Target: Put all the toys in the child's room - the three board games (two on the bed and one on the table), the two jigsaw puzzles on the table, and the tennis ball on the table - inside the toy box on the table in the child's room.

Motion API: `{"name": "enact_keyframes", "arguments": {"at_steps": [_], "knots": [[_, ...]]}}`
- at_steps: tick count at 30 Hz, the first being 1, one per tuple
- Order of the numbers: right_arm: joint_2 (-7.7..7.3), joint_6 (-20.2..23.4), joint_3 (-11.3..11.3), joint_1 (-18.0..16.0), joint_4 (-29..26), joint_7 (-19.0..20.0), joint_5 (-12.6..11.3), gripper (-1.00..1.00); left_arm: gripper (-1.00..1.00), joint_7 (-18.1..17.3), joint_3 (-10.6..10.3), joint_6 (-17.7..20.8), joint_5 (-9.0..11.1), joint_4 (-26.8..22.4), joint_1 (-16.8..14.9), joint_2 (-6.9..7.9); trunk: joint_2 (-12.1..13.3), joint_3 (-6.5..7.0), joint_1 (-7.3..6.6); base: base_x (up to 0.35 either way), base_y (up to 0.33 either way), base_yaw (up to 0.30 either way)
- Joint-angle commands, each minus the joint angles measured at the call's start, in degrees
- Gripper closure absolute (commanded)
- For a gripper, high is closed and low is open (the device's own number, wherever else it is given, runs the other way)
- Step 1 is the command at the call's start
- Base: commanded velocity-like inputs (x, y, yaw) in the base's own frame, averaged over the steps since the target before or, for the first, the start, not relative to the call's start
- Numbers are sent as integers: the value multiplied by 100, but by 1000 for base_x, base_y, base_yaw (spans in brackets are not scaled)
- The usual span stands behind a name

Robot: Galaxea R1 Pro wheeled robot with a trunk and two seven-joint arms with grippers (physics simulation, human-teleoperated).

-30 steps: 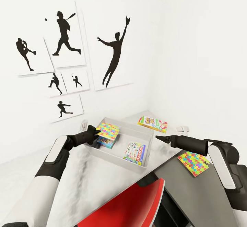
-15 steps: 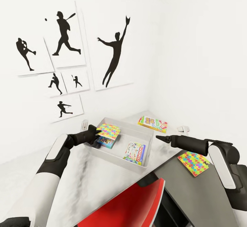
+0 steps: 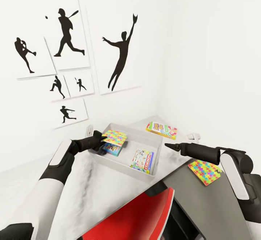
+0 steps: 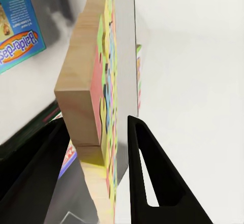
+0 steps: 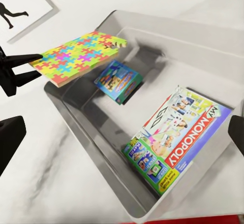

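My left gripper [image 3: 103,139] is shut on a jigsaw puzzle [image 3: 114,137], held flat over the toy box's [image 3: 120,166] left end; its wooden edge [image 4: 84,97] sits between the fingers [image 4: 147,173]. Inside the box lie a blue board game [image 3: 111,148] and a Monopoly game [image 3: 142,160]. The Skip-Bo game [image 3: 161,129] rests on the table [image 3: 90,189] behind the box. A second puzzle [image 3: 204,171] lies on the lower dark top. My right gripper [image 3: 167,145] hovers open right of the box. The tennis ball is out of view.
A red chair [image 3: 137,214] stands close in front of the desk. A small white object [image 3: 194,136] lies near the wall corner on the right. Black sports silhouettes [image 3: 69,33] hang on the wall behind the desk.
The head view has shifted slightly. My left gripper still holds the puzzle over the box, barely moved. The right arm is unchanged.
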Motion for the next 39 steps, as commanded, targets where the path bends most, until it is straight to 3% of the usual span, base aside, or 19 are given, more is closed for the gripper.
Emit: {"name": "enact_keyframes", "arguments": {"at_steps": [1, 39], "knots": [[0, 23, -6, -6, -2, 53, 43, -100, 100, 61, 10, 9, 65, -2, -9, 6, -11, -20, 3, 0, 0, 0], [0, 23, -10, -7, -2, 57, 43, -100, 100, 256, 17, -10, 78, 111, -384, -25, -11, -210, 3, 0, 0, 0]]}}
